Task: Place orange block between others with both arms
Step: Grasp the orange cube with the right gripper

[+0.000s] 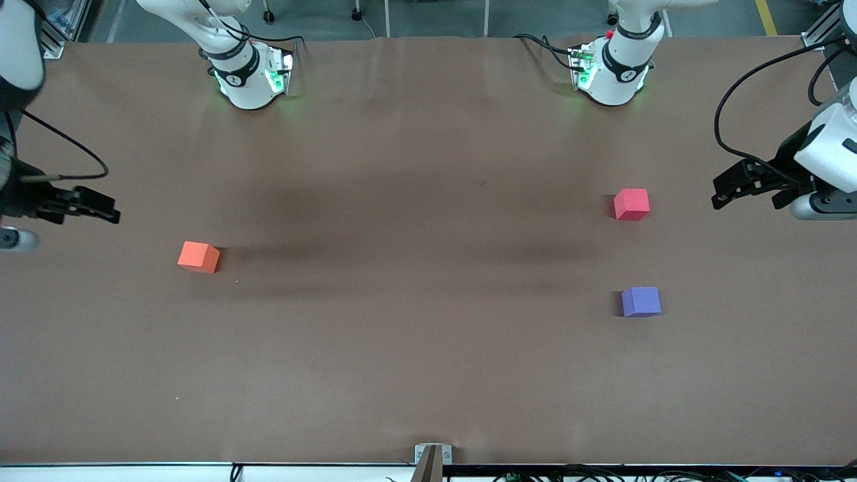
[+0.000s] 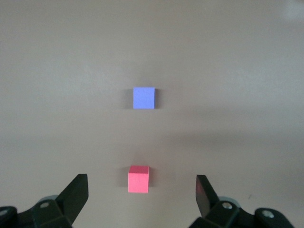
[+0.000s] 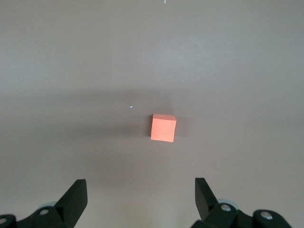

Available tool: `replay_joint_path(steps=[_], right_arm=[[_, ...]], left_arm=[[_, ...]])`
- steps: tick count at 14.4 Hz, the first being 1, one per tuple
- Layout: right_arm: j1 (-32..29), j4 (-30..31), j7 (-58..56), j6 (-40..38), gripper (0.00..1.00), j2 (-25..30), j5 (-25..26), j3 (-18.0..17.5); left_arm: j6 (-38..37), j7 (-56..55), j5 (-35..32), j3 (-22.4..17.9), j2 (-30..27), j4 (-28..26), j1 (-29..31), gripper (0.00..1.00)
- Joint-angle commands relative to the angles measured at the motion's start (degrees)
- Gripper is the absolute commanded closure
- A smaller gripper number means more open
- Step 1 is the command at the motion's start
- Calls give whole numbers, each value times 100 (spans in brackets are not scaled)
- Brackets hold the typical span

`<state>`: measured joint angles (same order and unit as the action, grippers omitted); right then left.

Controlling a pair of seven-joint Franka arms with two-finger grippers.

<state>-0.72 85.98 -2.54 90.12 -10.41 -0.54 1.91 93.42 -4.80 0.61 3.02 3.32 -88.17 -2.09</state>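
The orange block (image 1: 198, 256) (image 3: 163, 128) lies alone on the brown table toward the right arm's end. At the left arm's end sit the others: a pinkish-red cube (image 1: 631, 203) (image 2: 138, 179) and, nearer the front camera, a purple-blue cube (image 1: 641, 301) (image 2: 144, 98), with a gap between them. My right gripper (image 1: 110, 213) (image 3: 141, 194) hangs open and empty above the table at its end, apart from the orange block. My left gripper (image 1: 718, 193) (image 2: 142, 192) hangs open and empty at the other end, beside the pinkish-red cube.
Both arm bases (image 1: 249, 77) (image 1: 612, 73) stand along the table's edge farthest from the front camera. A small metal bracket (image 1: 432, 455) sits at the nearest edge. Bare brown table (image 1: 415, 268) spreads between the orange block and the two cubes.
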Motion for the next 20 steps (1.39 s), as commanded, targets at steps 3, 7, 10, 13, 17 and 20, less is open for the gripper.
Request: replay_joint_path(steps=[3, 7, 10, 13, 17, 20], right_arm=[[-51, 427, 78, 346, 0, -645, 255, 29], [-455, 1384, 17, 1339, 0, -857, 265, 3], [-385, 1956, 17, 2059, 0, -1182, 248, 3], [-394, 2467, 26, 2642, 0, -1218, 177, -15], [-412, 2468, 26, 2923, 0, -1568, 177, -24], [-403, 2459, 17, 2950, 1, -1683, -164, -15]], left_arm=[[-412, 58, -219, 32, 2, 63, -11, 0], [-377, 23, -210, 23, 54, 98, 16, 0], [-245, -13, -184, 23, 116, 72, 42, 0], [-245, -4, -149, 23, 116, 63, 60, 0], [-236, -4, -149, 14, 116, 54, 60, 0], [-236, -4, -158, 5, 107, 37, 60, 0]])
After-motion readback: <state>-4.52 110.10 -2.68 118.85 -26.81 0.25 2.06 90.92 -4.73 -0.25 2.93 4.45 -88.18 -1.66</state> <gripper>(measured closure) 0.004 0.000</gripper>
